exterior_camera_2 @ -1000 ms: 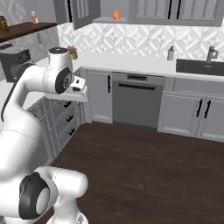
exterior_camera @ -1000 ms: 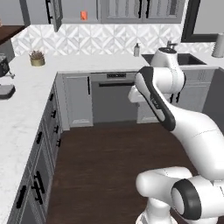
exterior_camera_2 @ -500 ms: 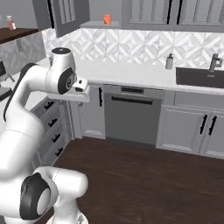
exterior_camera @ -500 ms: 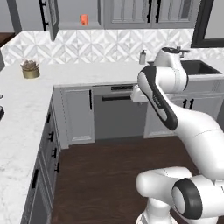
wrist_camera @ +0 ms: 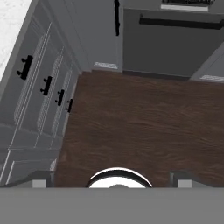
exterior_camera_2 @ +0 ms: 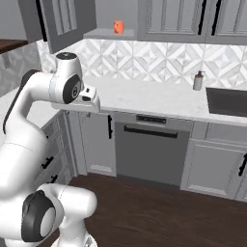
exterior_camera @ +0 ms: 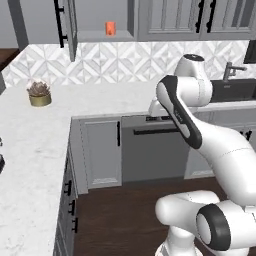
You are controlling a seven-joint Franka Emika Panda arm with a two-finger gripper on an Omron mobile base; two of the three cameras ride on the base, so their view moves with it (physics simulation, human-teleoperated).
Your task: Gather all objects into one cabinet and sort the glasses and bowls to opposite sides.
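Cabinet: the grey upper wall cabinet (exterior_camera: 107, 35) is seen at about 11 o'clock in the left base view and at 12 o'clock in the right base view (exterior_camera_2: 108, 34); its flat shelf is exposed.
Cabinet door: the door (exterior_camera: 67, 22) is swung open to the left of the shelf, with a long black bar handle on it; in the right base view it (exterior_camera_2: 62, 21) hangs at about 10 o'clock.
Contents of the cabinet: one orange mug (exterior_camera: 110, 28) is seen upright on the shelf, near its middle; the same mug (exterior_camera_2: 118, 26) is shown in the right base view. Nothing else can be made out on the visible part of the shelf.
Counter: a potted succulent (exterior_camera: 39, 94) is placed on the white counter (exterior_camera: 75, 100) at about 9 o'clock in the left base view, well apart from the cabinet shelf above.
Sink side: a soap bottle (exterior_camera_2: 197, 80) is stood on the counter at 2 o'clock in the right base view, just beside the dark sink (exterior_camera_2: 226, 101).
Base cabinets: grey base cabinets (wrist_camera: 39, 92) with short black pulls are seen at 9 o'clock in the hand view, above a dark wood floor (wrist_camera: 144, 127).
Gripper: the gripper (wrist_camera: 112, 177) is pointed down at the floor; its fingers (wrist_camera: 41, 178) are spread wide apart and nothing is held between them.
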